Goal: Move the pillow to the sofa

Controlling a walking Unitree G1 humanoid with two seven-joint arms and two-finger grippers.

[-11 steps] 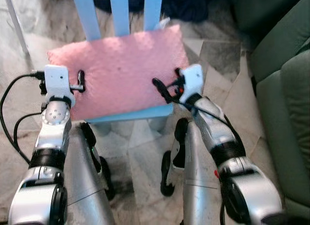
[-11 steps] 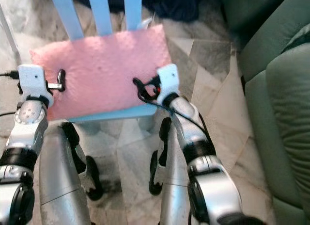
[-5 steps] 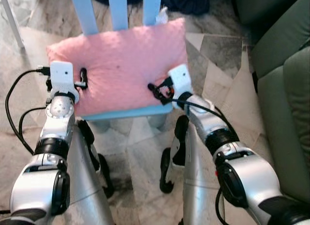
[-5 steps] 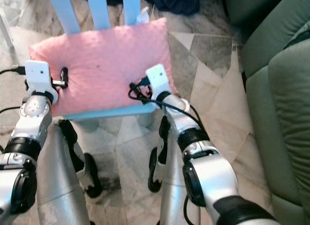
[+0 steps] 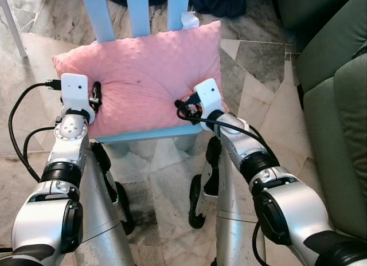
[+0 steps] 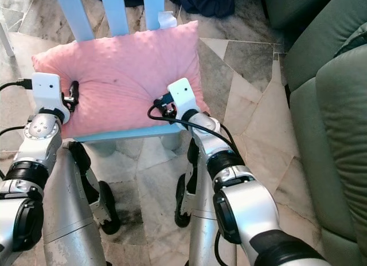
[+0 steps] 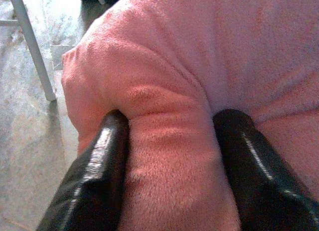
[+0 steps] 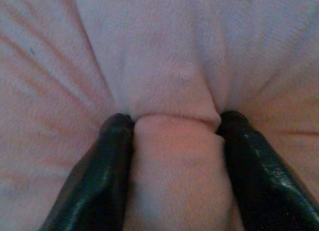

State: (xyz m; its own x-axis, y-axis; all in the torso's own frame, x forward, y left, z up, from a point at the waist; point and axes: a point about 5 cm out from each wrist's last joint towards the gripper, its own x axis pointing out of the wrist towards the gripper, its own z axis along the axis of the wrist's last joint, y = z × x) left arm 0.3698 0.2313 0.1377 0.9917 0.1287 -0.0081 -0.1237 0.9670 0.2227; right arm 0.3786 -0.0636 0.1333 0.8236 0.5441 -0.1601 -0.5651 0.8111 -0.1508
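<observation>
Centrally, your pink pillow lies on the blue chair. Your left gripper pinches a fold at its 9 o'clock edge; your right gripper clamps fabric near 4 o'clock. Sofa: 3 o'clock.

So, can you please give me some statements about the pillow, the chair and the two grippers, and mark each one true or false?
1. The pink pillow lies on the seat of the light blue chair. True.
2. The left gripper pinches a fold of the pillow between its fingers. True.
3. The right gripper hangs free beside the chair and touches nothing. False: it also squeezes a fold of the pillow.
4. The green sofa stands on the robot's left. False: it is on the robot's right.
5. The pillow already rests on the sofa. False: it is on the chair, apart from the sofa.
</observation>
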